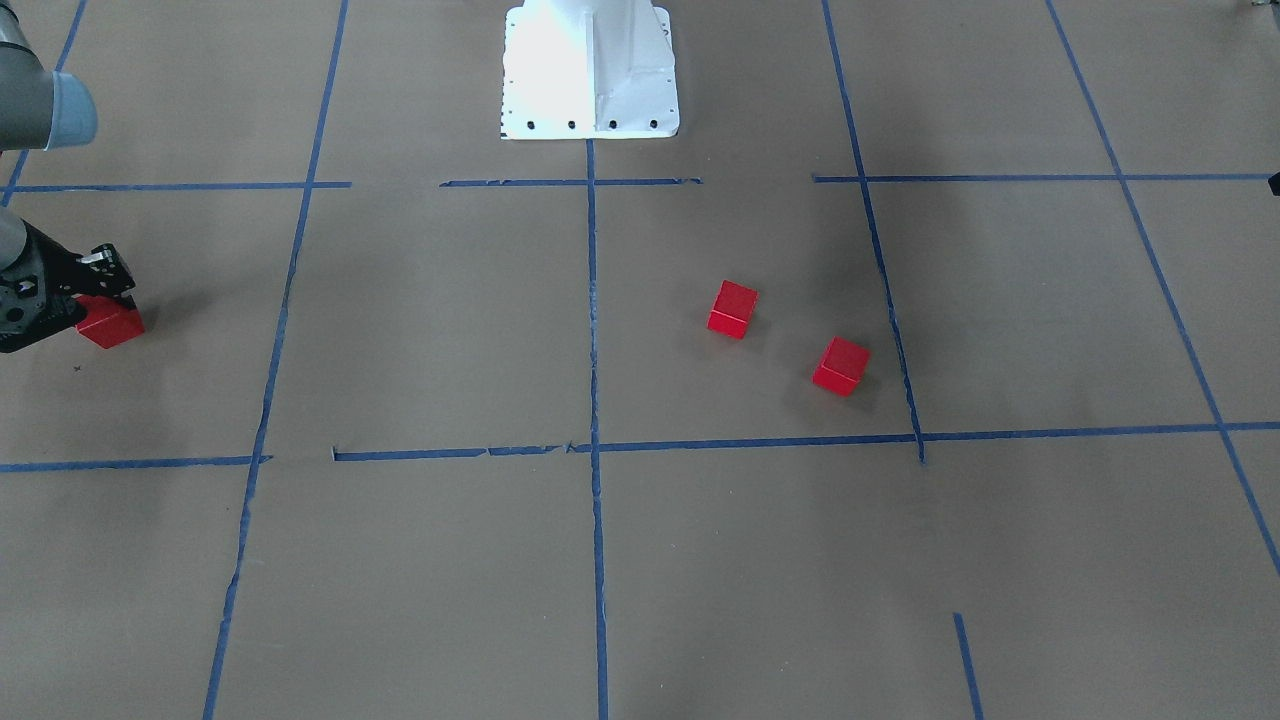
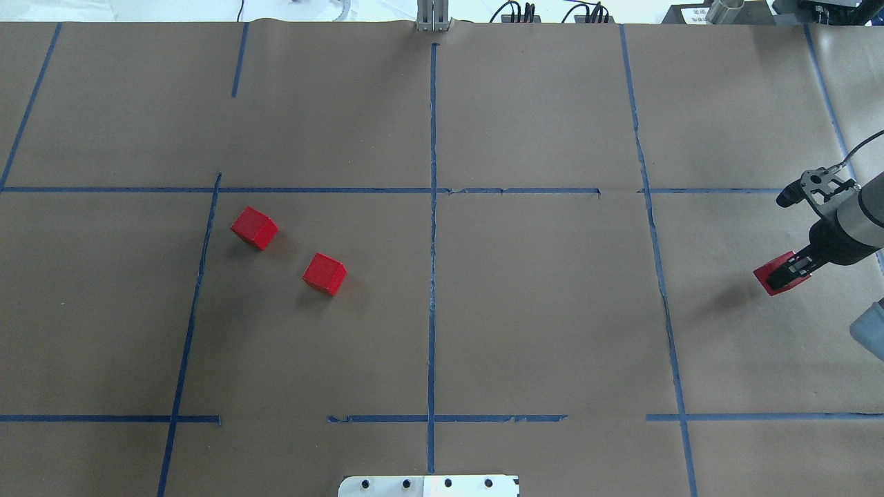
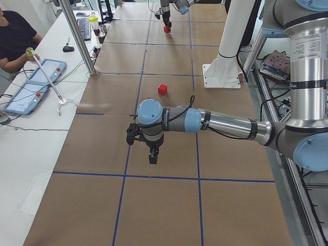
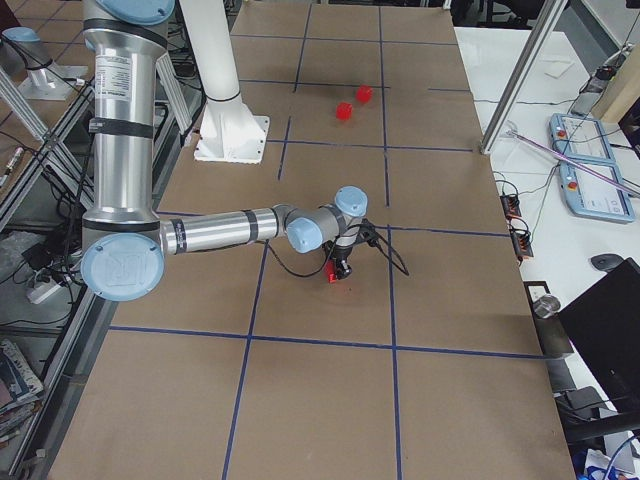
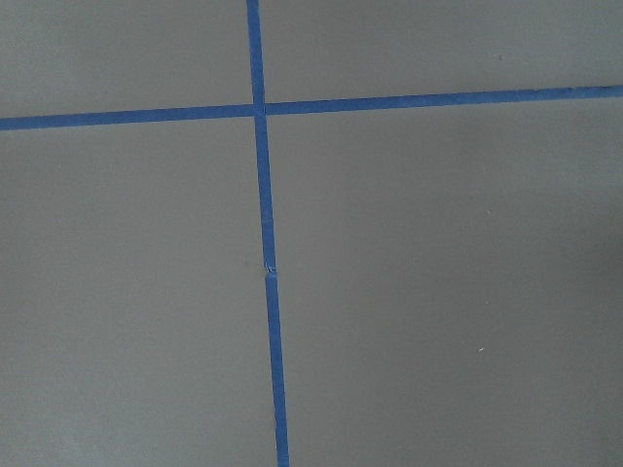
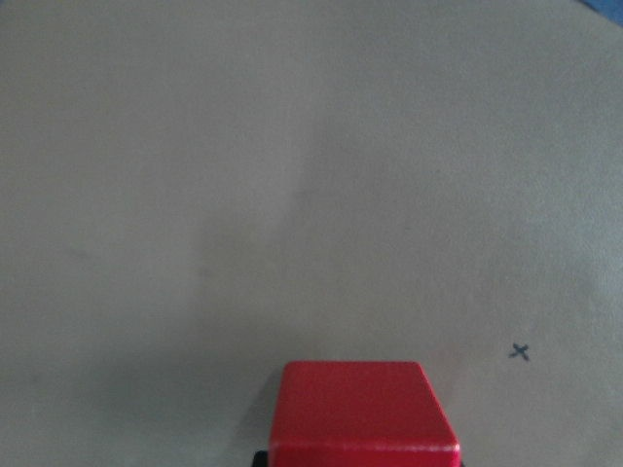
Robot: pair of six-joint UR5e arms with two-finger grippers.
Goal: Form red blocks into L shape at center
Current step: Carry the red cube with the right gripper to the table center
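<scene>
Block (image 2: 765, 274), red, clamped in right end effector (image 2: 789, 274)

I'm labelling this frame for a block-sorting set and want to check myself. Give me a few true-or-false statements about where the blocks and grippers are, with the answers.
1. The right gripper is shut on a red block. True.
2. The far loose block touches the near loose block. False: bare paper shows between them.
3. All three blocks lie on the center tape line. False: the loose pair lies on the robot's left of it, and the gripped one is far to its right.
4. The left wrist view shows only brown paper and blue tape. True.
</scene>
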